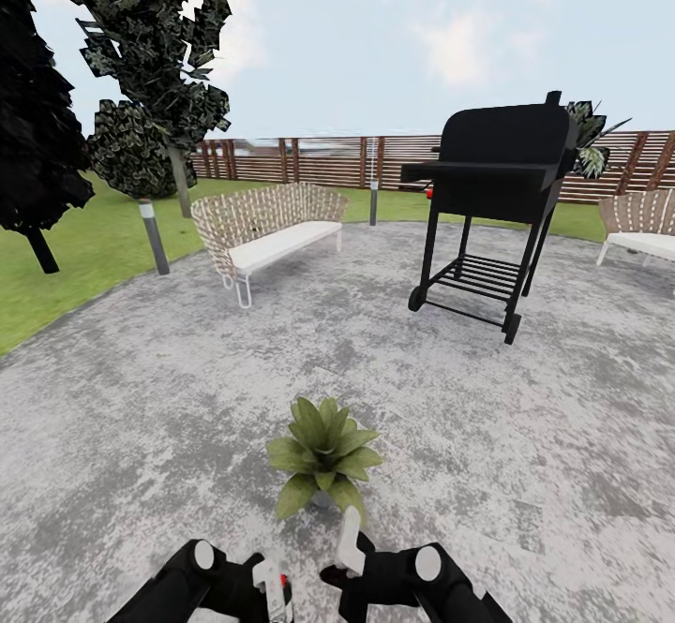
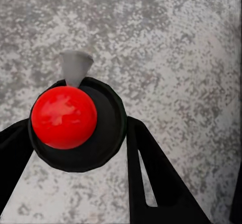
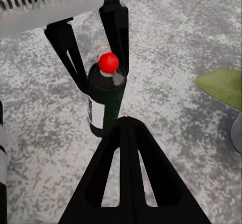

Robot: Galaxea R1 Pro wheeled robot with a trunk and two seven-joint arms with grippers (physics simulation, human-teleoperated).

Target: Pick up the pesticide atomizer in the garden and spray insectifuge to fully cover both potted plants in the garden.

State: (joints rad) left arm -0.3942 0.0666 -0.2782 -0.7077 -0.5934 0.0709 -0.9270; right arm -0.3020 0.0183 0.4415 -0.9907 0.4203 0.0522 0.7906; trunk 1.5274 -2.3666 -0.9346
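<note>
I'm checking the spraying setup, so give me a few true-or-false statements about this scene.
1. The left claw holds the pesticide atomizer. True.
2. The potted plant stands on the lawn. False: it stands on the stone patio.
3. The atomizer has a red top. True.
4. The black grill lies tipped over. False: it stands upright on the patio.
5. The wicker sofa stands nearer the robot than the plant. False: it stands farther back.
</note>
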